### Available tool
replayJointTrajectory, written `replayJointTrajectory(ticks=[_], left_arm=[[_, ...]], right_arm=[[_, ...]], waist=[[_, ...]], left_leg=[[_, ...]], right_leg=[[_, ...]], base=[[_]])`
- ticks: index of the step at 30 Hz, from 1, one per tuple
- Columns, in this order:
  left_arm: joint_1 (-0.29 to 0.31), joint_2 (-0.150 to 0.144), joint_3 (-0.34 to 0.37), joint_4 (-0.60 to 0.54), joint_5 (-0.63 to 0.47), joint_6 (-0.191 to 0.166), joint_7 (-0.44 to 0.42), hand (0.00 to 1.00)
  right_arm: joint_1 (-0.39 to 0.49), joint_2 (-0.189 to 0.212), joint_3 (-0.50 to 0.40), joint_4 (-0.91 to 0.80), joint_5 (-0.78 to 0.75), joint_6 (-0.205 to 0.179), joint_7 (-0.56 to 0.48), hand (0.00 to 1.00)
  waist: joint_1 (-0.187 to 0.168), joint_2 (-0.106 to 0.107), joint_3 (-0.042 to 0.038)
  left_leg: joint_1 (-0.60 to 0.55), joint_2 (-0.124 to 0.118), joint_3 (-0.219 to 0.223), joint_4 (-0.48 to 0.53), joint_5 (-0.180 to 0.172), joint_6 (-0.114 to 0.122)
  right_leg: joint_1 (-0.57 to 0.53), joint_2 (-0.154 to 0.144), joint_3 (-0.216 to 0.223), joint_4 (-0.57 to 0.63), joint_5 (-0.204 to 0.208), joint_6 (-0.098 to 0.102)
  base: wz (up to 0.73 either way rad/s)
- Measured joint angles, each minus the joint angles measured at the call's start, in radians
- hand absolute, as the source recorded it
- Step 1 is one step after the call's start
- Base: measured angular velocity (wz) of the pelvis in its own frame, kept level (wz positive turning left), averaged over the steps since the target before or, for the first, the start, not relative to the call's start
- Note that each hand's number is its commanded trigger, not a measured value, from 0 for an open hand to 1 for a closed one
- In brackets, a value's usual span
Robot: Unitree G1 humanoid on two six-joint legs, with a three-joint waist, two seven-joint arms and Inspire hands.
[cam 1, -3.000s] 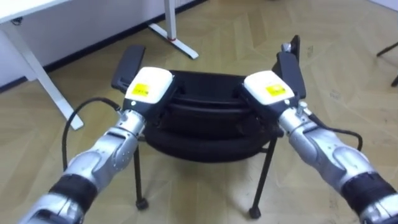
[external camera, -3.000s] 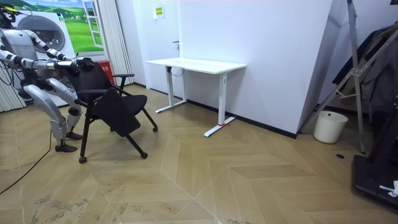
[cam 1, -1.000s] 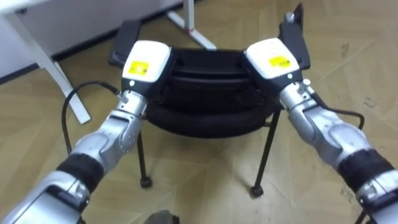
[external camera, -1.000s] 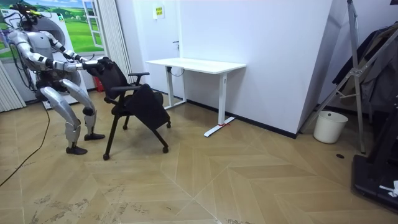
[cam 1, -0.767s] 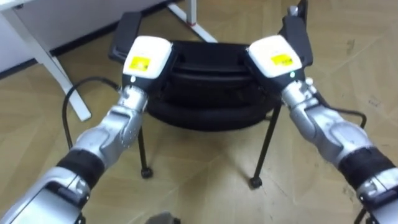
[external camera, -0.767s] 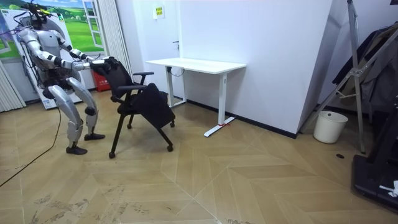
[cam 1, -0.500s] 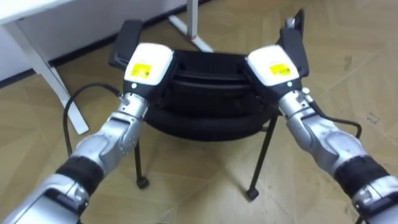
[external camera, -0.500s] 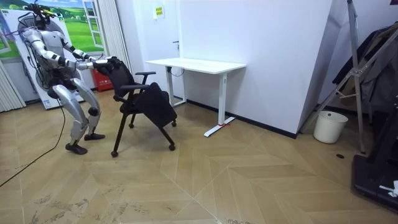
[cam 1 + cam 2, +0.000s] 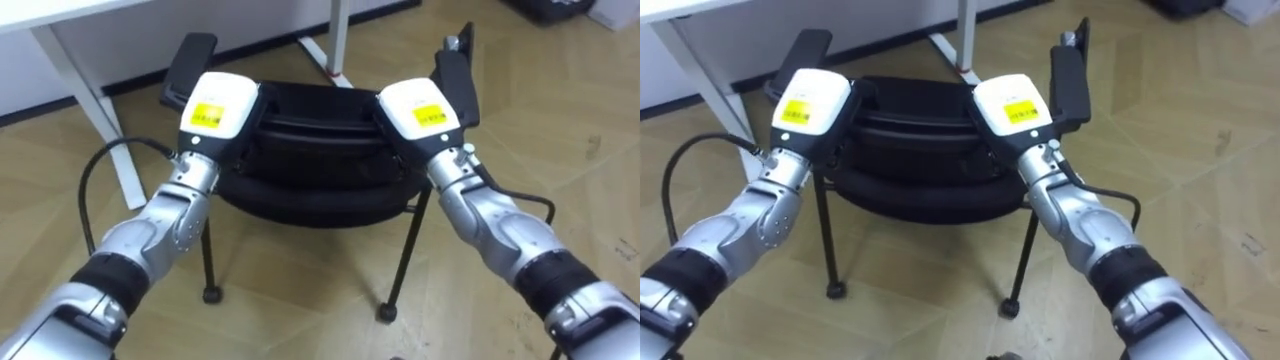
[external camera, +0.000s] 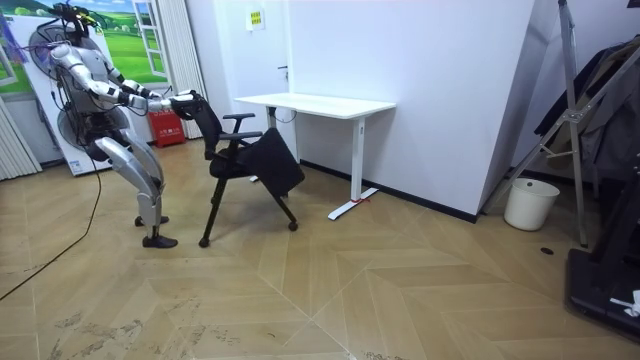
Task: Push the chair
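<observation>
- Left eye view: the black chair stands on the herringbone wood floor, just short of the white desk. Its back is towards the robot and its two armrests reach towards the desk's legs. The left hand lies on the left end of the backrest's top and the right hand on the right end. On both hands the fingers go over the far side of the backrest, so I cannot tell whether they curl round it or lie straight.
- Right eye view: the chair's two near legs end in small castors that rest on the floor, on the robot's side of the desk.
- Room view: the robot stands to the room view's left of the desk, about upright, arms stretched to the top of the chair's back. The chair stands between robot and desk, close to the desk's near end. A white wall rises behind the desk, and a white bucket stands well beyond it on the room view's right.
</observation>
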Motion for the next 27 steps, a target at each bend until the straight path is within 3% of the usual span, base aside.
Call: replayJointTrajectory(ticks=[1,2,5,8,11,16,19,20,21,22,23,24,27], left_arm=[[0.007,0.001,0.006,-0.01,0.001,0.005,0.0,1.0],[0.007,0.002,0.009,-0.024,0.001,0.014,0.0,1.0],[0.016,0.001,0.01,-0.028,0.002,0.021,0.006,1.0],[0.036,-0.002,-0.001,-0.029,0.003,0.029,0.015,1.0],[0.052,-0.006,-0.003,-0.032,0.012,0.032,0.019,1.0],[0.057,-0.011,-0.002,-0.064,0.012,0.05,0.02,1.0],[0.053,-0.025,-0.004,-0.067,0.012,0.055,0.02,1.0],[0.058,-0.029,-0.004,-0.067,0.012,0.058,0.019,1.0],[0.063,-0.03,-0.004,-0.068,0.014,0.059,0.019,1.0],[0.07,-0.029,-0.004,-0.077,0.014,0.06,0.017,1.0],[0.07,-0.026,-0.004,-0.089,0.013,0.065,0.009,1.0],[0.069,-0.026,-0.003,-0.094,0.013,0.067,0.005,1.0],[0.073,-0.019,-0.002,-0.113,0.012,0.074,0.0,1.0]], right_arm=[[-0.008,0.0,-0.001,-0.001,0.0,0.0,0.003,1.0],[-0.012,-0.001,-0.001,-0.002,0.0,-0.001,0.004,1.0],[-0.013,-0.001,-0.002,-0.01,0.001,0.0,0.023,1.0],[0.007,0.004,-0.002,-0.007,0.001,-0.002,0.032,1.0],[0.025,0.004,-0.003,0.001,0.011,-0.022,0.032,1.0],[0.021,-0.01,-0.005,-0.007,0.01,-0.031,0.031,1.0],[0.016,-0.023,-0.008,-0.001,0.013,-0.04,0.032,1.0],[0.017,-0.021,-0.008,0.008,0.013,-0.043,0.032,1.0],[0.018,-0.019,-0.007,0.012,0.013,-0.044,0.032,1.0],[0.023,-0.02,-0.007,0.009,0.012,-0.048,0.032,1.0],[0.024,-0.025,-0.008,-0.005,0.013,-0.049,0.032,1.0],[0.024,-0.027,-0.008,-0.008,0.013,-0.049,0.032,1.0],[0.024,-0.028,-0.009,-0.014,0.013,-0.045,0.031,1.0]], waist=[[0.011,-0.008,0.0036],[0.017,-0.013,0.0052],[0.023,-0.026,0.005],[0.028,-0.024,0.0092],[0.024,-0.022,0.0094],[0.018,-0.026,0.0102],[0.013,-0.026,0.0155],[0.02,-0.024,0.0203],[0.026,-0.023,0.0198],[0.026,-0.02,0.0157],[0.019,-0.023,0.0139],[0.016,-0.026,0.0136],[0.022,-0.027,0.0096]], left_leg=[[0.006,0.002,-0.001,-0.016,0.006,-0.009],[0.008,0.003,-0.005,-0.024,0.009,-0.013],[0.014,0.006,-0.006,-0.002,0.012,-0.011],[-0.005,0.017,-0.012,0.112,0.04,0.021],[-0.019,0.025,-0.016,0.187,0.07,0.024],[-0.028,0.016,0.001,0.155,0.071,0.02],[-0.121,-0.036,0.029,0.047,0.074,0.018],[-0.155,-0.057,0.045,0.01,0.124,0.043],[-0.163,-0.067,0.046,-0.004,0.15,0.05],[-0.165,-0.084,0.044,-0.021,0.186,0.067],[-0.164,-0.096,0.044,-0.034,0.195,0.078],[-0.163,-0.102,0.044,-0.042,0.201,0.081],[-0.159,-0.107,0.049,-0.05,0.208,0.087]], right_leg=[[-0.002,0.001,-0.004,0.003,-0.016,0.004],[-0.001,0.0,-0.01,0.007,-0.032,-0.007],[0.008,-0.005,-0.017,0.038,-0.067,-0.012],[0.054,-0.005,-0.037,0.06,-0.108,-0.016],[0.094,-0.012,-0.059,0.074,-0.14,-0.017],[0.097,-0.031,-0.061,0.073,-0.135,-0.02],[0.1,-0.054,-0.062,0.072,-0.147,-0.003],[0.111,-0.061,-0.062,0.073,-0.15,0.003],[0.116,-0.067,-0.062,0.074,-0.15,0.005],[0.12,-0.069,-0.061,0.073,-0.151,0.019],[0.118,-0.072,-0.054,0.069,-0.15,0.038],[0.117,-0.073,-0.049,0.066,-0.145,0.048],[0.12,-0.075,-0.045,0.051,-0.14,0.052]], base=[[0.1],[0.11],[0.12],[0.16],[0.24],[0.13],[0.05],[-0.17],[-0.23],[0.0],[0.14],[0.16],[-0.01]])
